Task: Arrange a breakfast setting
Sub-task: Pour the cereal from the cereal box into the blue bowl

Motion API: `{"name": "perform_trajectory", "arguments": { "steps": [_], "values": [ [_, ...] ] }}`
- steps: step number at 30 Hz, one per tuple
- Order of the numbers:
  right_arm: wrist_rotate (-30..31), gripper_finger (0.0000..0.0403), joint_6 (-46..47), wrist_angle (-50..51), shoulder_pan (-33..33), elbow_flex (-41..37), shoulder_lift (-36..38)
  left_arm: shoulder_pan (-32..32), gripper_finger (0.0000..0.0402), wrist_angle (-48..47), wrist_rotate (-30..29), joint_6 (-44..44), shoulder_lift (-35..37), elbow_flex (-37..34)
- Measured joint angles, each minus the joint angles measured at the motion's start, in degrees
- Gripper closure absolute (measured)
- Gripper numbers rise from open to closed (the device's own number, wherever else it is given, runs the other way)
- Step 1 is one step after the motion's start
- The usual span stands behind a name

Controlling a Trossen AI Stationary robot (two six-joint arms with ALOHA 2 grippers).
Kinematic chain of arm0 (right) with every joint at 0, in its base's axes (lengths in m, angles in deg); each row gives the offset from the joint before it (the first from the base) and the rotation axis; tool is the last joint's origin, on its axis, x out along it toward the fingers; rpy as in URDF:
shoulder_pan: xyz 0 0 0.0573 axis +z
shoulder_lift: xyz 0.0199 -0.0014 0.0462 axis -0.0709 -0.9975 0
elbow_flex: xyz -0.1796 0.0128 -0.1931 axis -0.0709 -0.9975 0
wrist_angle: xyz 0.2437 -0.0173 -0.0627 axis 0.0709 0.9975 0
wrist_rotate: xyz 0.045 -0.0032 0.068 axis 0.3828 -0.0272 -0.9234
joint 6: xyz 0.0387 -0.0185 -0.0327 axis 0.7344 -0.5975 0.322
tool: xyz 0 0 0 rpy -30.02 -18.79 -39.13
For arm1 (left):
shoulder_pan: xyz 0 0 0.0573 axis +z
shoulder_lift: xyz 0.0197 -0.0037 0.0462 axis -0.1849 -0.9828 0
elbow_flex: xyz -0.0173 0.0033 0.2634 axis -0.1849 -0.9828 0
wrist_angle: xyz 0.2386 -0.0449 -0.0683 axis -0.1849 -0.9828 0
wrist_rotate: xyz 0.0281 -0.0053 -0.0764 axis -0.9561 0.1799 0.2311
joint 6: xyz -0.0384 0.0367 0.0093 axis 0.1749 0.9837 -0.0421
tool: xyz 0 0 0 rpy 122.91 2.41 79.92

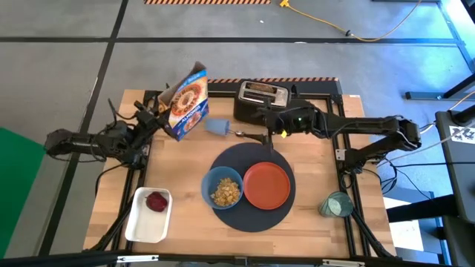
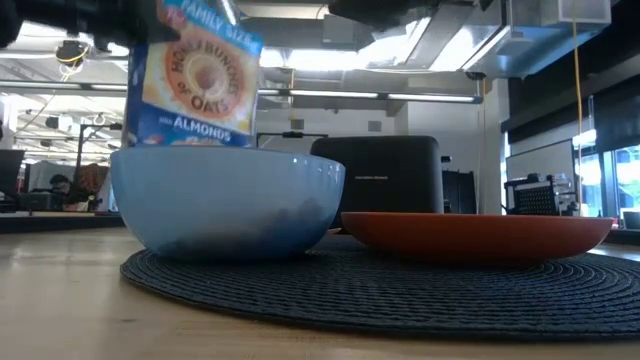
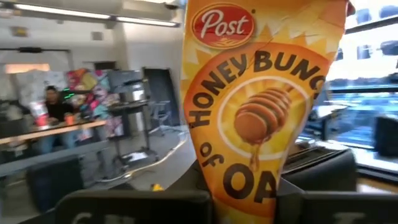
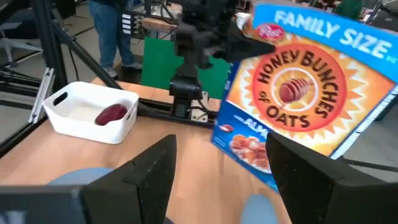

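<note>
My left gripper (image 1: 158,113) is shut on a cereal box (image 1: 187,100) at the table's far left; the box also shows in the low view (image 2: 195,75). My right gripper (image 1: 269,132) is open and empty in front of the black toaster (image 1: 260,102), with brown toast (image 1: 260,87) in the slots. Its fingers point toward a metal spoon (image 1: 241,134) lying on the table. On the dark round placemat (image 1: 252,216) stand the blue bowl (image 1: 223,189), holding cereal, and the orange plate (image 1: 267,185). The teal glass (image 1: 335,204) stands at the near right. My left gripper pinches the box between its two fingers at one narrow side (image 3: 249,180), near the box's top. The fingers come level from the table's left, one on each broad face. The box is tilted. Its lower corner (image 4: 217,142) is clear of the table.
A white tray (image 1: 141,226) at the near left holds the small red fruit (image 1: 156,202). A small blue thing (image 1: 217,127) lies beside the spoon. People show in the room behind the table.
</note>
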Motion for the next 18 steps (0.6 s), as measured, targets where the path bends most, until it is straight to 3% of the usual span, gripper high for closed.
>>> {"name": "perform_trajectory", "arguments": {
  "steps": [9,18],
  "values": [
    [10.0,0.0166,-0.1,-0.7,4.5,-2.8,0.0,9.2,0.0394,6.7,4.5,-1.6,3.8,-11.6],
    [12.1,0.0166,-0.3,-1.3,7.7,-2.9,0.0,17.2,0.0376,7.8,6.4,-2.0,3.8,-14.9]
  ]
}}
